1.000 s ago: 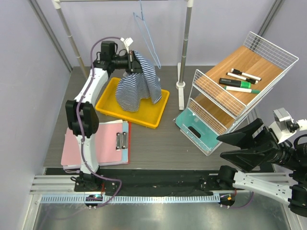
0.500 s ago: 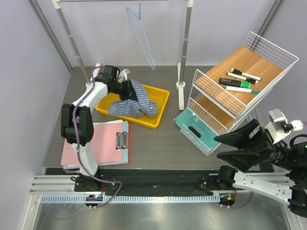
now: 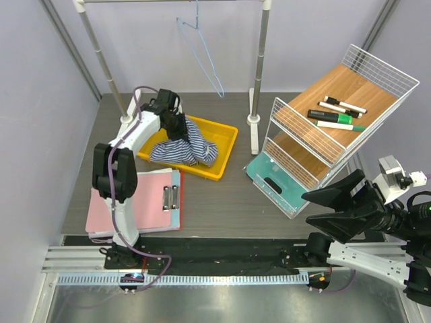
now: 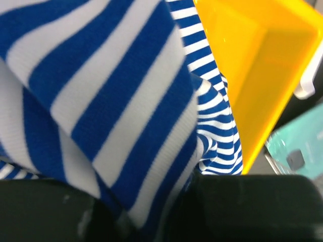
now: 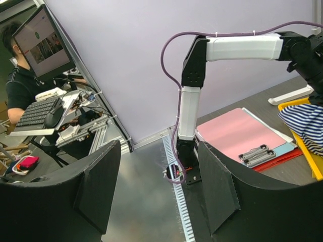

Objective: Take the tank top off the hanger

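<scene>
Left gripper (image 3: 178,126) low over yellow tray (image 3: 227,144), striped cloth between its fingers (image 4: 242,209); clamped or let go, cannot tell. Tank top (image 3: 187,149) crumpled in tray, long axis left-right. Hanger (image 3: 209,67) on rail (image 3: 168,1), hook up. Right gripper (image 5: 157,154) spread wide, empty

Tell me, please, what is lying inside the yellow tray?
The striped tank top lies bunched inside the yellow tray, filling most of it. The tray floor beneath the cloth is covered, so anything under it cannot be seen.
</scene>
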